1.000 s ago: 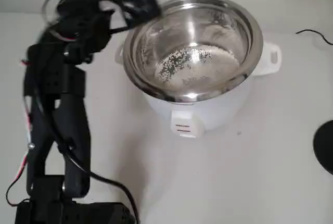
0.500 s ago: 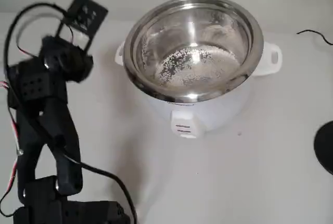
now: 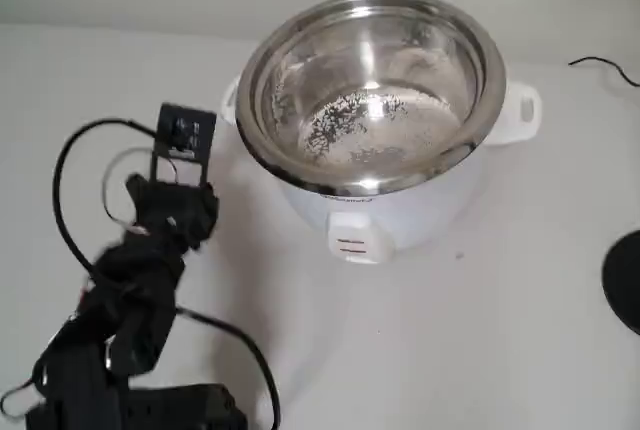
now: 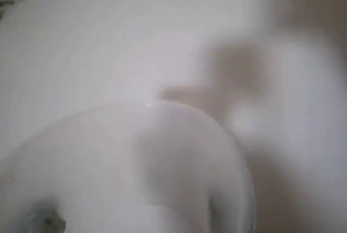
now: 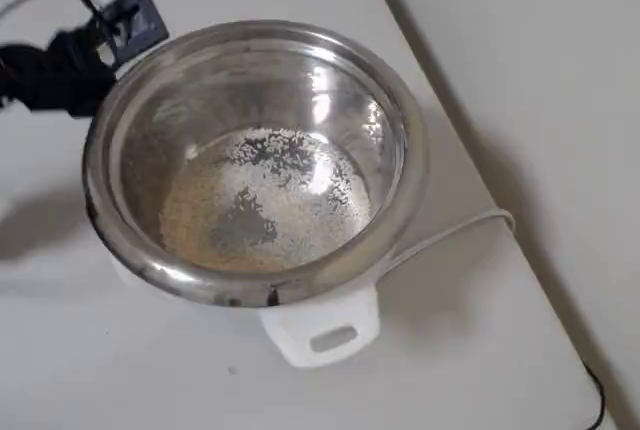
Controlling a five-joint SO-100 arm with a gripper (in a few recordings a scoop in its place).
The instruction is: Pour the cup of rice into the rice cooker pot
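Observation:
The rice cooker pot (image 3: pixel 488 60) is a shiny steel bowl in a white cooker body (image 3: pixel 400 215), at the centre of the fixed view. Rice (image 3: pixel 370 125) lies as a thin pale layer on its bottom, and the rice (image 5: pixel 265 200) inside the pot (image 5: pixel 408 150) also shows from overhead. My black gripper (image 3: pixel 150 200) hangs low, left of the cooker and clear of it. A faint translucent ring beside the gripper is the cup (image 3: pixel 122 185). In the wrist view the cup (image 4: pixel 130 173) is a blurred whitish round shape close to the lens. The gripper appears shut on it.
A black round object (image 3: pixel 625 280) sits at the right edge, with a thin black cable (image 3: pixel 600 65) above it. The cooker's white cord (image 5: pixel 450 230) runs right toward the table edge. The arm's base (image 3: pixel 140 410) stands at the bottom left.
The arm has swung away from the pot's left rim, first out to the left and then down toward the table, taking the cup with it. The rice in the pot looks unchanged.

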